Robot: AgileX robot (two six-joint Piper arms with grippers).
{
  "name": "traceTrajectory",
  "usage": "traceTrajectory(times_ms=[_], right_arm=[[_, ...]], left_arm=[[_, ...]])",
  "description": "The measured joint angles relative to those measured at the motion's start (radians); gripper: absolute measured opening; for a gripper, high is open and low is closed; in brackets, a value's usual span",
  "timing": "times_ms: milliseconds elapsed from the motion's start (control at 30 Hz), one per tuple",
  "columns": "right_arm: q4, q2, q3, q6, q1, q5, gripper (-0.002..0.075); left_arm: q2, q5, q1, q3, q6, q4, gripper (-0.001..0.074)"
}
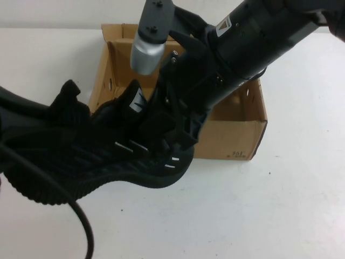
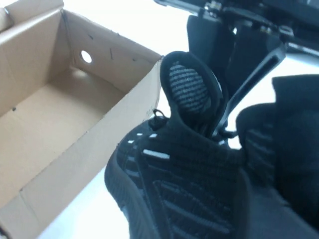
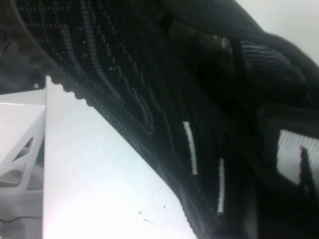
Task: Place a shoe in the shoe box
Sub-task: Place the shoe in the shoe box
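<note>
Held on its side above the white table (image 1: pixel 280 216), the black shoe (image 1: pixel 108 156) stretches from the left edge toward the middle, its ribbed sole facing the near edge and its toe just in front of the cardboard box (image 1: pixel 237 129). White dash marks run along its upper, and a white tag shows on the tongue. The box stands open toward the far edge of the table, its inside bare, a round hole in one side wall and small dark print on its near right corner. The shoe is outside the box, held in the air higher than the box's near wall.

The right gripper (image 1: pixel 170 127) reaches down from the upper right and sits over the laces and tongue; its fingers are buried in the black knit, closed on the shoe. The left gripper (image 1: pixel 67 100) comes in from the left edge and is letting go of the shoe's heel collar, its dark fingers opening around the fabric. A black cable (image 1: pixel 81 221) curls across the near left corner.
</note>
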Motion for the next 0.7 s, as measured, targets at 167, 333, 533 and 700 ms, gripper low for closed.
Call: traceTrajectory(times_ms=[167,333,533,700], right_arm=[[0.026,0.004,0.002,0.008,0.002,0.002,0.0022],[0.013,0.006,0.002,0.037,0.006,0.002,0.0020],[-0.090,0.006,0.002,0.124,0.006,0.006,0.0020],[-0.184,0.006,0.002,0.170,-0.007,0.010,0.0019]], left_arm=[[0.000,-0.012,-0.002,-0.009,-0.140,-0.023,0.0472],[0.000,-0.070,-0.002,-0.010,-0.250,-0.053,0.0664],[0.000,-0.205,-0.002,-0.010,-0.323,-0.090,0.0668],[0.000,-0.366,-0.002,-0.010,-0.394,-0.018,0.0448]])
